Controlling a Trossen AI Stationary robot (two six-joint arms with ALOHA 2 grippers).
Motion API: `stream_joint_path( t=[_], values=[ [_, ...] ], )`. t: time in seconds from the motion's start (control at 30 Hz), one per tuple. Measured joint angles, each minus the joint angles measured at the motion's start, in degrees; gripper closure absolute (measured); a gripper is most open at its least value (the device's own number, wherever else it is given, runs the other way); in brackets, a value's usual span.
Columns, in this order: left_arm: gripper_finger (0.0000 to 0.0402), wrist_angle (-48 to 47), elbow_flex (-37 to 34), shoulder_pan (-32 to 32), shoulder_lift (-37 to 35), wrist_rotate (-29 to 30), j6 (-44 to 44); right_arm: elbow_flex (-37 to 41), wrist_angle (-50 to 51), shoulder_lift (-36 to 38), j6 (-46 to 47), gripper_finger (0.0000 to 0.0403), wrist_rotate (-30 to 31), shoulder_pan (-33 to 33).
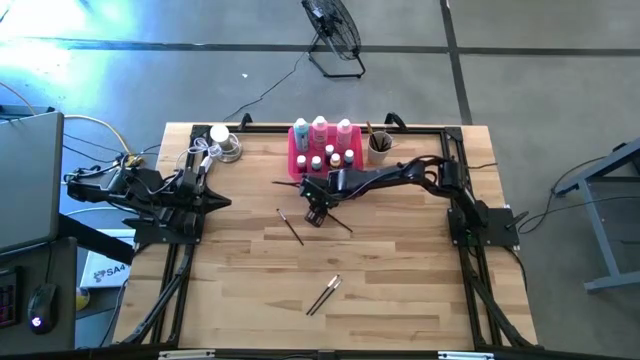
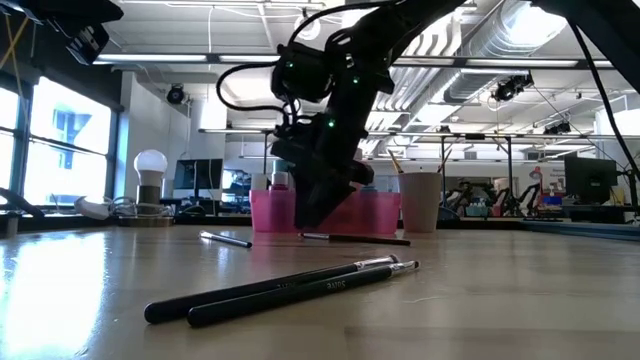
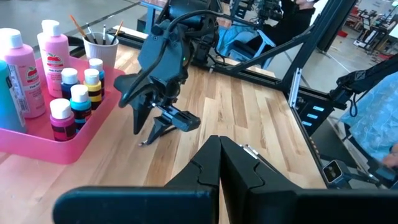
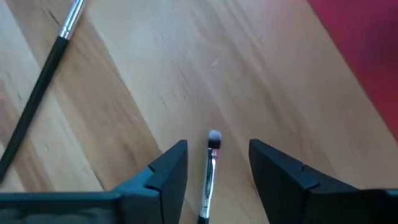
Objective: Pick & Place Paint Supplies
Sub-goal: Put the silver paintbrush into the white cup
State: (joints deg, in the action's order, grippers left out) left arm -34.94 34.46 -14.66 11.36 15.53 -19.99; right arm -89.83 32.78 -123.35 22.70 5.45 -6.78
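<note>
The right claw (image 4: 212, 163) hangs spread astride a paintbrush (image 4: 211, 155) just before the pink tray (image 1: 300, 160), lined up for pinching; the left claw (image 3: 219, 165) waits pressed together.

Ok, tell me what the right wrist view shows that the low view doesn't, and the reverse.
Only the right wrist view shows the right gripper open from above, with a paintbrush tip lying between its fingers. Only the low view shows the two black brushes lying close to the camera, the beige cup and a light bulb. Both show the pink tray and the wooden table.
</note>
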Motion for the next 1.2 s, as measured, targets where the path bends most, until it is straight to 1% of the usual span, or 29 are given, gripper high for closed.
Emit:
stream_joint_path(
  t=[0.33,0.53,0.6,0.73,1.0,1.07,1.2],
  values=[
    [0.0402,0.0,0.0,0.0,0.0,0.0,-0.1,-0.3,-0.9,-3.0,-0.1,0.0245,1.1,0.5],
    [0.0402,-1.3,0.0,0.0,0.0,0.0,-1.5,-0.2,-1.7,-3.2,0.0,0.0246,1.7,0.5],
    [0.0402,-1.7,0.0,0.0,0.0,0.0,-1.7,-0.2,-1.9,-3.2,-0.1,0.0253,1.8,0.5],
    [0.0402,-1.7,0.0,0.0,0.0,0.0,-2.8,-0.2,-2.4,-3.3,-0.1,0.0286,1.8,0.3],
    [0.0402,-1.7,0.0,0.0,0.0,-0.1,-2.8,-0.2,-3.1,-3.4,-0.1,0.0385,1.9,0.3],
    [0.0402,-1.7,0.0,0.0,0.0,-0.1,-2.8,-0.2,-3.1,-3.4,-0.1,0.0395,1.6,0.3],
    [0.0402,-1.7,0.0,0.0,0.0,-0.1,-2.9,-0.2,-3.0,-3.4,0.2,0.0399,0.3,0.3]
  ],
)
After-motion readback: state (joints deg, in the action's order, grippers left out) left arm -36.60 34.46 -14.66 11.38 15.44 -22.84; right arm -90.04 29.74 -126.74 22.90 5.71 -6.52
